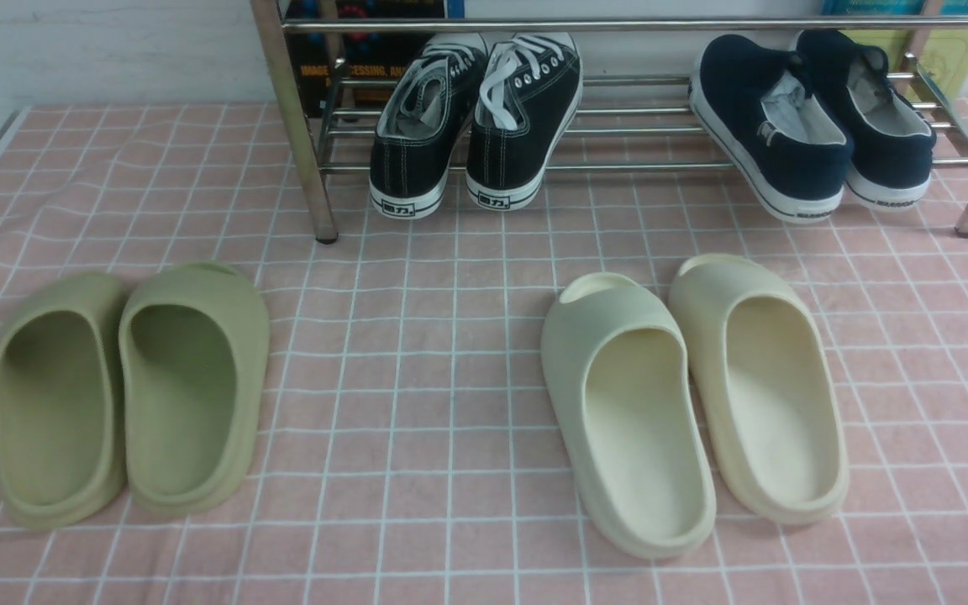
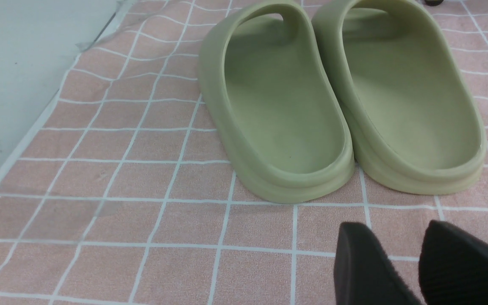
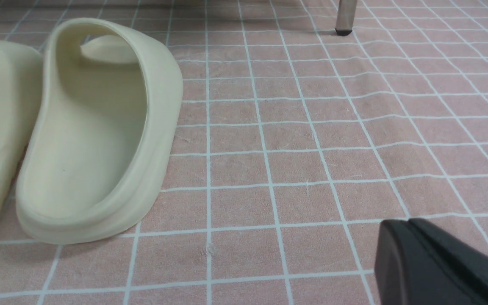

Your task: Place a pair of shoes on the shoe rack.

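Observation:
The pair of navy slip-on shoes (image 1: 774, 143) sits on the shoe rack (image 1: 635, 130) at its right end, heels toward me; the second shoe (image 1: 879, 118) lies beside the first, touching it. Neither is held. My left gripper (image 2: 394, 231) is open and empty, low over the pink cloth just short of the olive slides' heels. My right gripper (image 3: 409, 222) is shut and empty, low over the cloth beside the cream slides. One rack leg (image 3: 345, 15) shows far ahead in the right wrist view. The navy shoes are out of both wrist views.
Black lace-up sneakers (image 1: 471, 118) sit on the rack's left half. Olive slides (image 1: 190, 395) (image 2: 282, 106) lie front left, cream slides (image 1: 627, 412) (image 3: 95, 127) front right. The cloth's left edge (image 2: 36, 127) meets a pale surface. Books stand behind the rack.

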Robot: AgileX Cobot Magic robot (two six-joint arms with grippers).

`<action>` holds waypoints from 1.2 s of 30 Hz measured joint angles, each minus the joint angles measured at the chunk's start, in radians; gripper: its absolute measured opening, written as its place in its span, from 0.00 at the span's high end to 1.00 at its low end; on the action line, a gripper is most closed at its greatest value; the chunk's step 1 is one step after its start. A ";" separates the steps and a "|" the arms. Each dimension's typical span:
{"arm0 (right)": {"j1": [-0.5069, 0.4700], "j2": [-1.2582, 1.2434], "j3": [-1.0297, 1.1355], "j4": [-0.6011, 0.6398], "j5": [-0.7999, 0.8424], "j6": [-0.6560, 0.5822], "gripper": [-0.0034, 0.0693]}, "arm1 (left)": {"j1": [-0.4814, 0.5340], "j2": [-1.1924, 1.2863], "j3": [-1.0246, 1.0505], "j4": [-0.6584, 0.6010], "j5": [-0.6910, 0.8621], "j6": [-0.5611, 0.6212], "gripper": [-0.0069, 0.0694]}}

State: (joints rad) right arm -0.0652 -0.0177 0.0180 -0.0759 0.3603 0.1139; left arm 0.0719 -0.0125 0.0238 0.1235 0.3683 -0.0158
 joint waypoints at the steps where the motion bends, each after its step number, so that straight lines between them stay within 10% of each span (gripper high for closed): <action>1: 0.000 0.000 0.000 0.000 0.000 0.000 0.98 | 0.000 0.000 0.000 0.000 0.000 0.000 0.60; 36: 0.000 0.000 0.000 0.001 0.001 0.000 0.95 | 0.000 0.000 0.000 0.001 0.000 0.000 0.60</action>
State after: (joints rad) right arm -0.0652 -0.0177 0.0180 -0.0747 0.3614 0.1139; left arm 0.0719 -0.0125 0.0238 0.1244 0.3683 -0.0158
